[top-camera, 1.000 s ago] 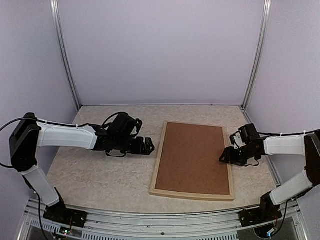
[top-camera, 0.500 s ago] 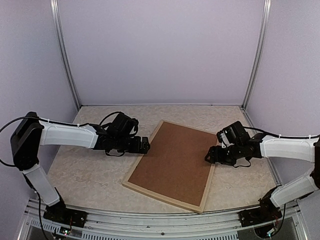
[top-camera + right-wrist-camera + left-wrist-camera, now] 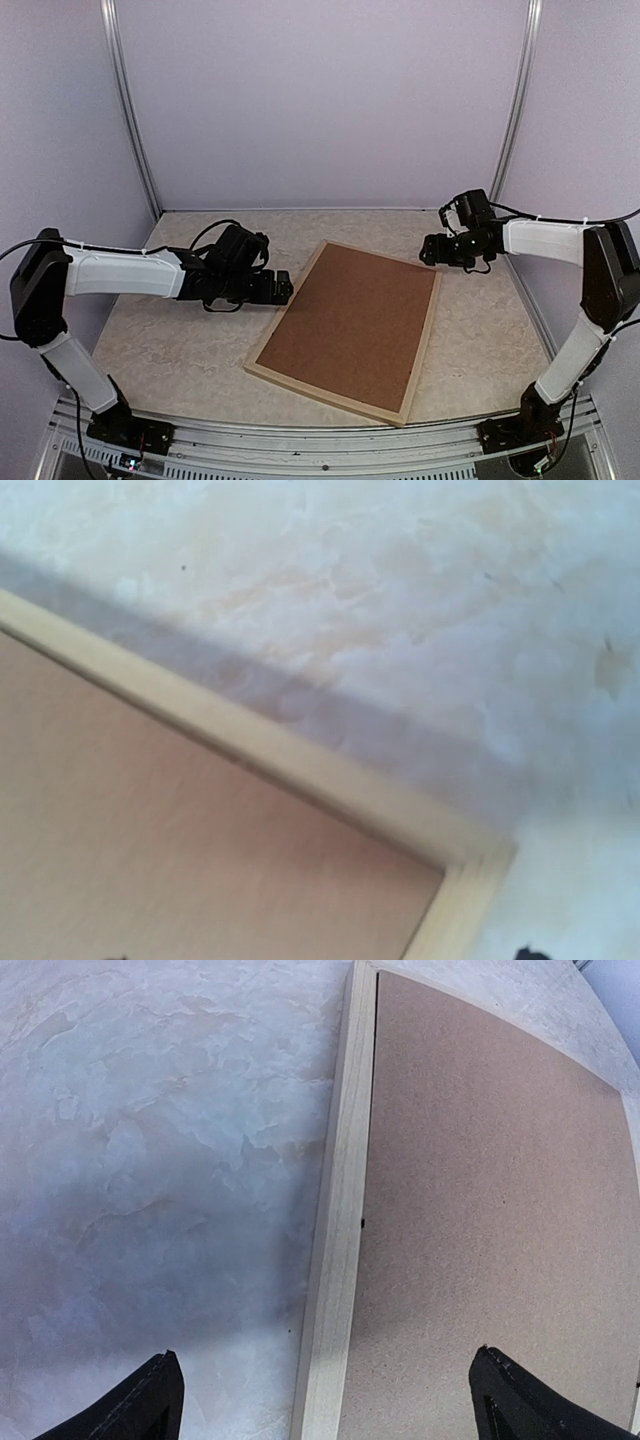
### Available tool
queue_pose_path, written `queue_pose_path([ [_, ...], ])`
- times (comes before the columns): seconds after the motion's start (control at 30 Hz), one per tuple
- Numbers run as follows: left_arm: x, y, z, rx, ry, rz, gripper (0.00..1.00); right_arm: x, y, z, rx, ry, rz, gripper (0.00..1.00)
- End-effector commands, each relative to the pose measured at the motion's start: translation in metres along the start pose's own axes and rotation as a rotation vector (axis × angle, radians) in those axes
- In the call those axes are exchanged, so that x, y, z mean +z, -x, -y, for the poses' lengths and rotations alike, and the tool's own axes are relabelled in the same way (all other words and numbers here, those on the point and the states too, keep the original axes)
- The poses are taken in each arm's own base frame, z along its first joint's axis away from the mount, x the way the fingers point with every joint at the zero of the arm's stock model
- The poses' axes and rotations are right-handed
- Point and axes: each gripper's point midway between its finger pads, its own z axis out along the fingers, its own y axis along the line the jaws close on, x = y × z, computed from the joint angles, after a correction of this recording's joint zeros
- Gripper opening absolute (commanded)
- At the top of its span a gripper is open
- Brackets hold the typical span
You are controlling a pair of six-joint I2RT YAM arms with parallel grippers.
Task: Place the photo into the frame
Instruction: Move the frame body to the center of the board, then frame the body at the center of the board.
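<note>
A pale marbled table (image 3: 180, 350) is seen from above, enclosed by plain lilac walls. The frame (image 3: 325, 397), made of thin pale wood, is laid flat on the table, from its middle toward the right and the near edge. It is turned at an angle, so that one corner points to the near edge of the table. The frame's opening is filled by a brown backing board (image 3: 350, 325), which is shown face up. No print is shown in any view, and whether the photo lies under the board cannot be told.

The left gripper (image 3: 285, 290) is held low, just beside the frame's long left rail, not far from the frame's far left corner. In the left wrist view its jaws are spread wide, with the wooden rail (image 3: 335, 1260) and part of the board (image 3: 490, 1210) seen between the two dark fingertips (image 3: 150, 1405). Nothing is gripped by it.

The right gripper (image 3: 430, 250) is raised above the table toward the far right corner, just beyond the frame's far right corner. In the right wrist view that corner of the frame (image 3: 250, 745) and the board (image 3: 150, 850) are seen below. Only the very tips of its fingers are shown at the bottom edge, set well apart, and nothing is held.
</note>
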Motion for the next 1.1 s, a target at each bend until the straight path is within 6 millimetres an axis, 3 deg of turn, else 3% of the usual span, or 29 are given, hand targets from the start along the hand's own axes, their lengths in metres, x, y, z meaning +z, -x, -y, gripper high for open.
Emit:
queue_pose_path([
  [0.0, -0.005, 0.0, -0.005, 0.008, 0.013, 0.003, 0.99, 0.017, 0.015, -0.006, -0.074, 0.064, 0.005, 0.82],
  [0.3, -0.006, -0.001, -0.005, 0.009, 0.014, 0.0, 0.99, 0.051, 0.01, -0.012, -0.101, 0.11, -0.056, 0.8],
  [0.67, -0.006, -0.001, -0.004, 0.013, 0.009, -0.004, 0.99, 0.07, 0.005, -0.01, -0.141, 0.117, -0.091, 0.8],
  [1.07, -0.005, -0.004, -0.007, 0.014, 0.018, -0.008, 0.99, 0.077, -0.01, -0.009, -0.146, 0.128, -0.132, 0.79],
])
